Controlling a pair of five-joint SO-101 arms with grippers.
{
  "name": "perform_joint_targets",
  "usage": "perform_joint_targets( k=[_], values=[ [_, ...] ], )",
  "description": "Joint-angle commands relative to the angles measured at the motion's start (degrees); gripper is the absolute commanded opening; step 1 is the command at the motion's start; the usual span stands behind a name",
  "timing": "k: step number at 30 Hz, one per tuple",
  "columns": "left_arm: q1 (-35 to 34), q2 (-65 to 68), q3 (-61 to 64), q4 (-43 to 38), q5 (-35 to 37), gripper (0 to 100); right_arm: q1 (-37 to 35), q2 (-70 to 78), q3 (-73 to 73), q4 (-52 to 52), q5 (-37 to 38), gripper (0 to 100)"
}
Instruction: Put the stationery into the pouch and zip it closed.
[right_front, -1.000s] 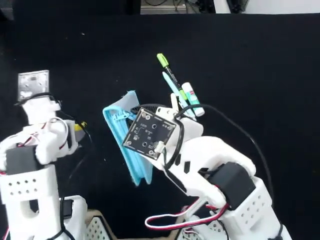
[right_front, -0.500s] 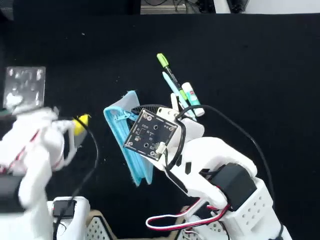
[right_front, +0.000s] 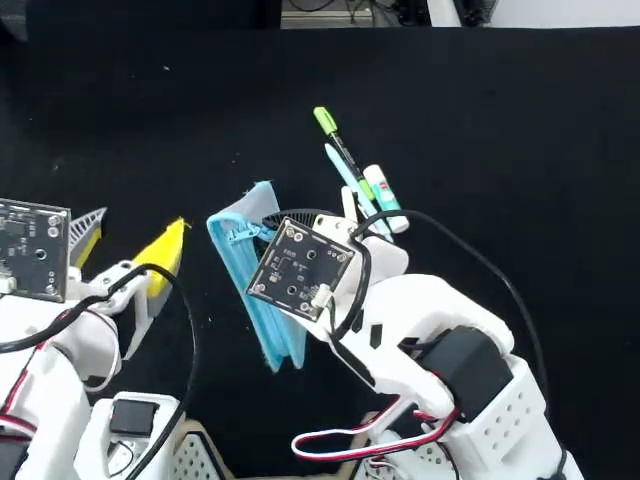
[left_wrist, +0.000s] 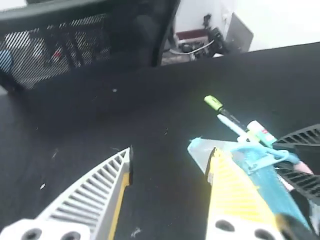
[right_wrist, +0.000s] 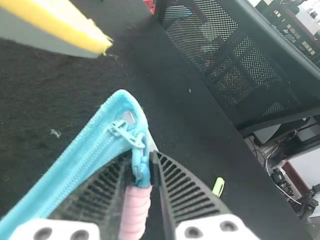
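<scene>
Pouch (right_front: 268, 325), light blue, at centre of the high view, zipper pull (right_wrist: 134, 145) pinched between fingers of right gripper (right_wrist: 143, 159). Pens (right_front: 345, 160) just above, upper centre. Lower left, left gripper (right_front: 135, 228) spread wide, apart from pouch.

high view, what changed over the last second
The left arm tipped its wrist up, so the left gripper, open, now points toward the pouch without touching it. Nothing was picked up or let go. The right gripper stayed shut on the zipper pull; the pouch and the pens did not move.
</scene>
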Motion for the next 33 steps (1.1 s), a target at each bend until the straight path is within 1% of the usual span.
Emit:
perform_joint_targets(
  k=[1,4,12,16,23,30,33],
  values=[
    [7.4,0.5,-2.5,-1.1,-2.3,26,-0.4,-0.3,-0.2,0.1,0.4,1.1],
    [9.5,0.5,-2.5,-1.4,-2.8,26,-0.4,-0.3,-0.2,0.1,0.4,1.1],
    [9.8,1.2,-2.0,-1.3,-2.9,26,-0.5,-0.6,2.7,-1.4,0.5,1.1],
    [9.8,5.9,-1.6,0.4,-5.7,26,-0.5,-0.7,4.6,-2.7,0.6,1.1],
    [9.5,11.0,-1.8,0.1,-6.1,26,-0.5,-0.7,4.4,-3.1,0.5,1.1],
    [9.5,10.9,-1.8,-3.9,-5.7,25,-0.5,-0.7,4.5,-2.9,0.5,1.1],
    [9.4,11.4,-1.3,-3.9,-5.8,25,-0.5,-0.7,4.4,-2.8,0.5,1.1]
  ],
)
